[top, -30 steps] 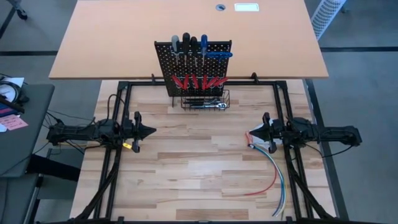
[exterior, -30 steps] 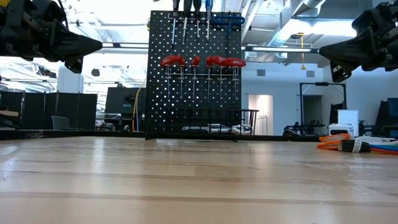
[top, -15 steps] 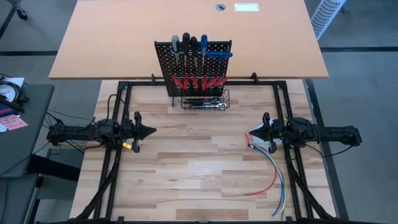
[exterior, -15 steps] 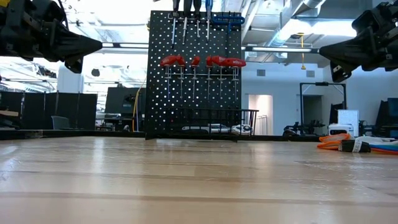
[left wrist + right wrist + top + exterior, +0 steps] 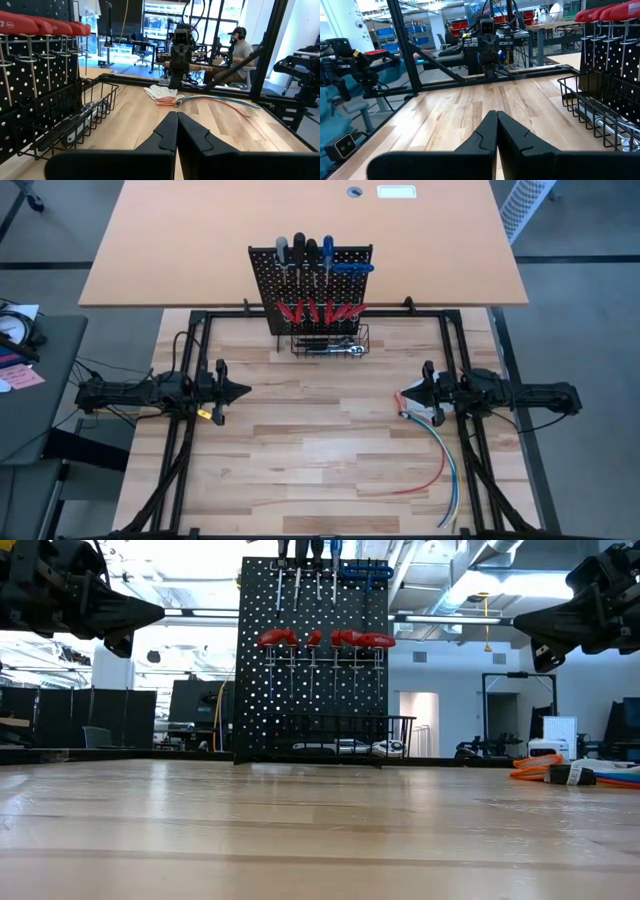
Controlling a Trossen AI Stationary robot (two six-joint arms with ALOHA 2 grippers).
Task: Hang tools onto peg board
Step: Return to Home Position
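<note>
The left gripper (image 5: 243, 391) sits at the left middle of the overhead frame and the right gripper (image 5: 400, 396) at the right middle. Their tips face each other across the table (image 5: 320, 460). Both wrist views show each one's jaws pressed together with nothing between them. Both arms are raised and level at the sides, so the return to rest seems all but done. Doing it well likely means keeping the jaws closed, holding clear of the wood and making no swing toward the centre. The right one needs the most care, since the cables (image 5: 443, 460) run from just beside its tip down to the lower right and could snag.

Farther off, at upper centre, the wire basket (image 5: 365, 340) stands at the foot of the peg board (image 5: 262, 280). It holds a silver wrench (image 5: 346, 351) and at least one darker tool I cannot make out. Above it, red-handled tools (image 5: 325, 638) hang in a row. The screwdrivers (image 5: 303, 248) and a blue T-handle key (image 5: 352, 267) hang at the top. I see no tool on the table, so the hanging looks finished.
</note>
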